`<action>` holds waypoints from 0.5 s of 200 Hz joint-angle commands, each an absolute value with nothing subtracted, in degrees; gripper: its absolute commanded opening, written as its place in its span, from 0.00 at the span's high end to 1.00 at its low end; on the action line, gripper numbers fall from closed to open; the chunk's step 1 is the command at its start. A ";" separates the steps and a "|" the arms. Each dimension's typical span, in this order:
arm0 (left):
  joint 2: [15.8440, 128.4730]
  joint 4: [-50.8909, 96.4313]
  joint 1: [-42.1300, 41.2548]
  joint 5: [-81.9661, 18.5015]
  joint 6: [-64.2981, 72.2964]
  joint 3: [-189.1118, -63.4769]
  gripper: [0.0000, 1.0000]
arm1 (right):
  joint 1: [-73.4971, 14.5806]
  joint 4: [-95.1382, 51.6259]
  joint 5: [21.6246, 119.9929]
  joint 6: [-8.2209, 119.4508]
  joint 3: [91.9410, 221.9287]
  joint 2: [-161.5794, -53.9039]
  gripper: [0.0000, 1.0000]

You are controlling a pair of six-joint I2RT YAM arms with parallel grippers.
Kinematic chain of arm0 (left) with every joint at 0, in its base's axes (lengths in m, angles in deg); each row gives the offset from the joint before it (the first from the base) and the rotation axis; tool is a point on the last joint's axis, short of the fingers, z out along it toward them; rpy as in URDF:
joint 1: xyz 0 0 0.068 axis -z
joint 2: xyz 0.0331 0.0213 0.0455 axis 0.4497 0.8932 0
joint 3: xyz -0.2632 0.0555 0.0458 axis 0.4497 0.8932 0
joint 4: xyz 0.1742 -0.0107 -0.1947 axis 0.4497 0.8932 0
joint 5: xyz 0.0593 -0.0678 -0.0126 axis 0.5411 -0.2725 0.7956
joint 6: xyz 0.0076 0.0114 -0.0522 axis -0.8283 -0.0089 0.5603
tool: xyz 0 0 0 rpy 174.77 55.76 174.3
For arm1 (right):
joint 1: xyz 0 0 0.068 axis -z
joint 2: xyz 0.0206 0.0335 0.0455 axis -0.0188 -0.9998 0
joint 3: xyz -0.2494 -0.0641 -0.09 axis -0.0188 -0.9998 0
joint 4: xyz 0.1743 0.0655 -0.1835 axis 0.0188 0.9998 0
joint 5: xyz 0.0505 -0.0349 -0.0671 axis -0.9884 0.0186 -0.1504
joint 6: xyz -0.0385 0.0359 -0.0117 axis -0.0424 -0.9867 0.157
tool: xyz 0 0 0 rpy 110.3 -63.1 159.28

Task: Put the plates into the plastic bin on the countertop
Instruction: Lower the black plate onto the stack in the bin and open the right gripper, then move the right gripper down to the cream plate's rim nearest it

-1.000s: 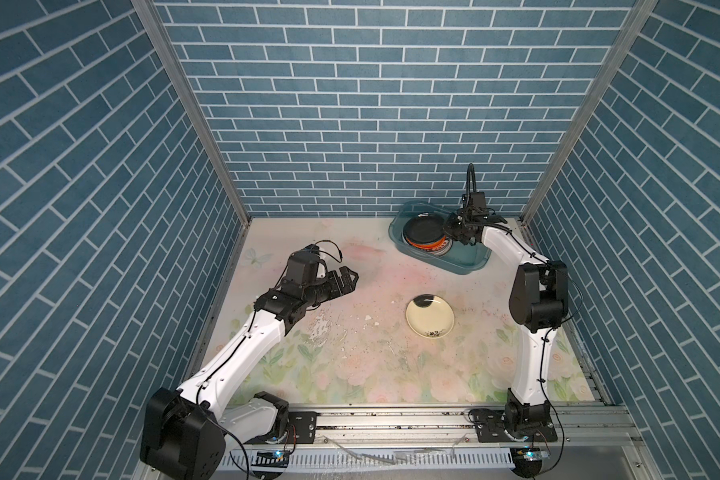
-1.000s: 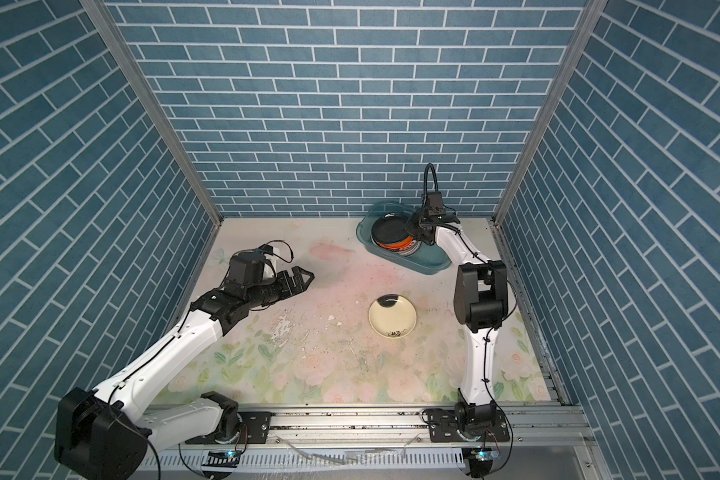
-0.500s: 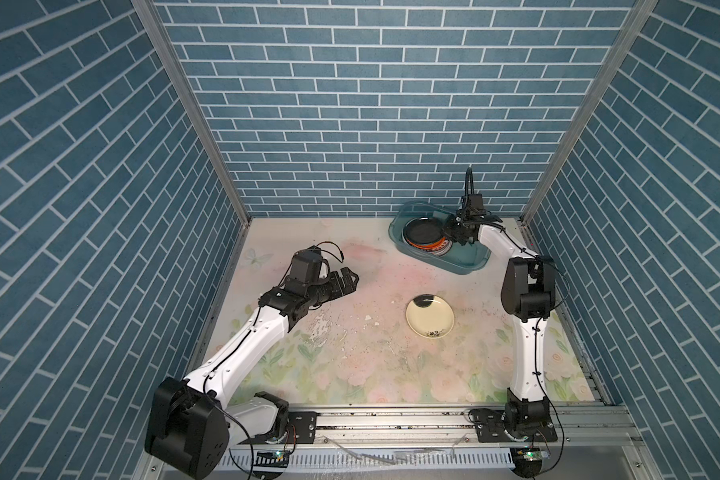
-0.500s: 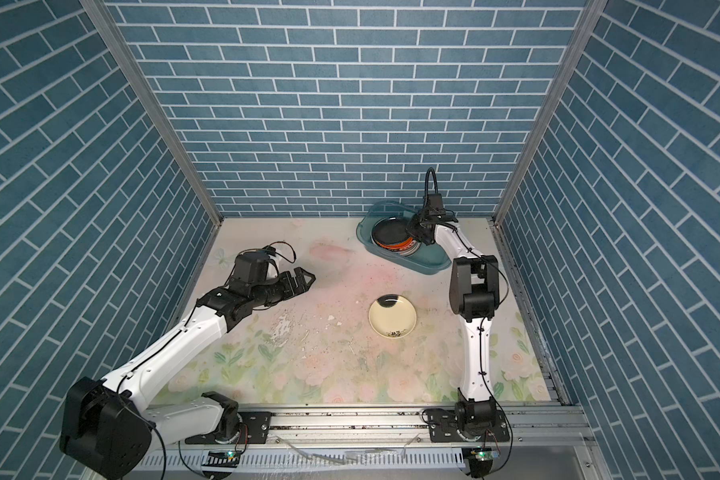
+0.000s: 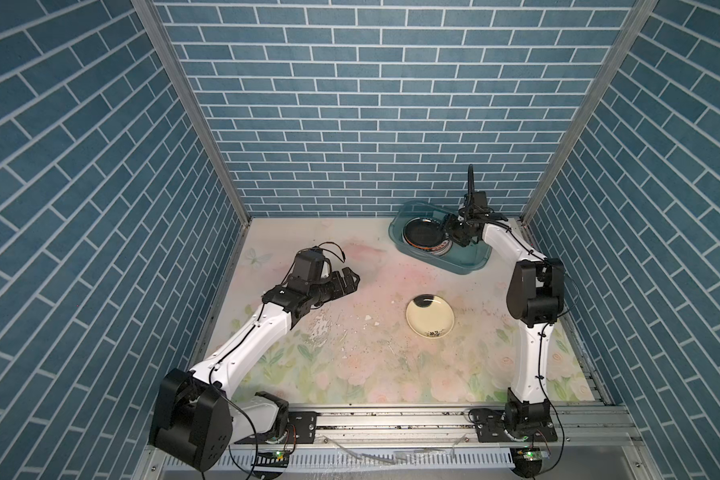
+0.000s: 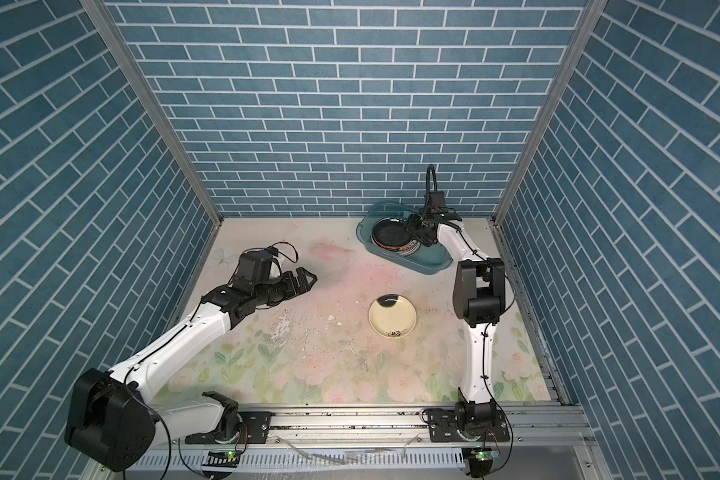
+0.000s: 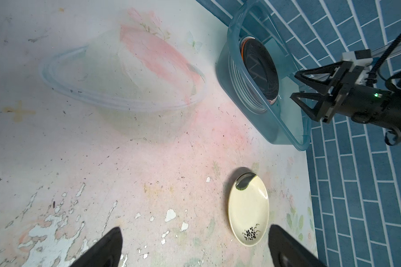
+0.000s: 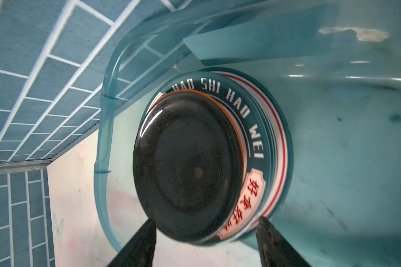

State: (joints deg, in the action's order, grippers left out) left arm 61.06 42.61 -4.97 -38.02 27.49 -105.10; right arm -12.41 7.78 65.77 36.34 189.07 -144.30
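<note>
The cream plate [image 5: 430,314] lies flat on the desk [image 5: 350,365], right of the middle. The left hand [image 5: 353,280] hovers well to its left, released and empty. Farther back, the bin [image 5: 466,266] holds a stack [image 8: 280,148] topped by the black plate [image 5: 424,232]. The right hand [image 7: 295,86] is released just beside that stack, gripping nothing.

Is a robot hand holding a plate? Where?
Nothing is held: left gripper and right gripper are open; the black plate lies free in the plastic bin.
</note>
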 commanded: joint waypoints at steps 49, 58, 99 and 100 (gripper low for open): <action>63.01 36.82 -5.14 -40.13 29.40 -104.55 0.00 | -12.30 1.09 66.62 36.59 161.76 -111.42 0.30; 63.14 36.02 -5.16 -40.45 29.75 -103.99 0.00 | -12.26 0.60 66.71 36.15 158.28 -107.35 0.30; 62.46 33.31 -4.24 -40.81 30.83 -101.07 0.00 | -12.16 0.88 64.39 34.33 146.76 -93.73 0.29; 62.45 33.23 -4.23 -40.77 30.82 -100.97 0.00 | -12.15 0.84 64.36 34.27 146.49 -93.44 0.29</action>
